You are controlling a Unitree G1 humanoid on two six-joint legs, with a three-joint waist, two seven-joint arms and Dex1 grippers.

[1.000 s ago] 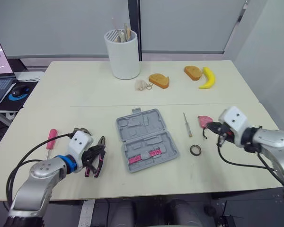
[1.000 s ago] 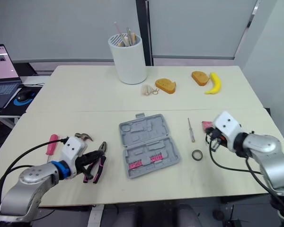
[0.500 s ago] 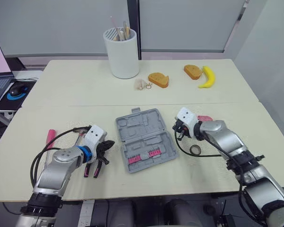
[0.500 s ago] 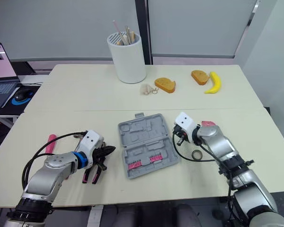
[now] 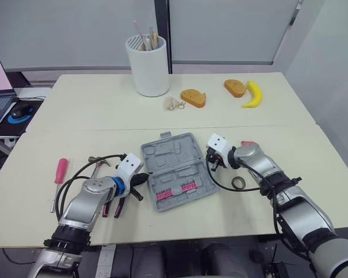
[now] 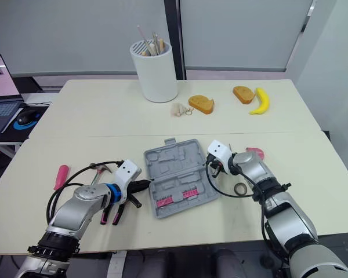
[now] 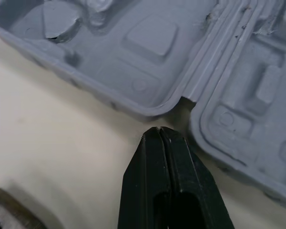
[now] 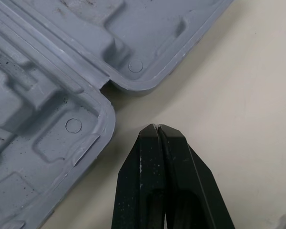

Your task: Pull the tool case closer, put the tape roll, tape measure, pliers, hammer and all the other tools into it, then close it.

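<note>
Two grippers flank one case. The left gripper [image 7: 158,134] has its black fingers pressed together with nothing between them, and their tip lies just beside the hinge notch on the left edge of the open grey plastic tool case [image 5: 177,171]. The right gripper [image 8: 157,130] is likewise clenched on nothing, its tip just off the matching notch on the case's right edge. Whether either tip touches the plastic cannot be told.

The case lies flat and open at the middle of the cream-coloured table [image 5: 93,116], turned slightly, both moulded halves facing up. A pink strip of inserts [image 5: 180,190] sits in the near half; the other recesses are bare.

Left of the case, close under the left arm, lie the pliers with pink-and-black handles [image 5: 111,207]. The steel-headed hammer [image 5: 96,162] rests just beyond them, and the pink-handled screwdriver [image 5: 59,175] lies further left, apart from both.

Right of the case, the small black tape roll [image 5: 239,183] lies flat on the near side of the right arm. The pink tape measure [image 6: 255,153] lies on its far side — partly hidden by the arm.

On the far half of the table stand a white cylindrical holder with sticks in it [image 5: 148,66], two brown bread-shaped pieces [image 5: 193,97] and a yellow banana [image 5: 252,94] — all well apart from the case.
</note>
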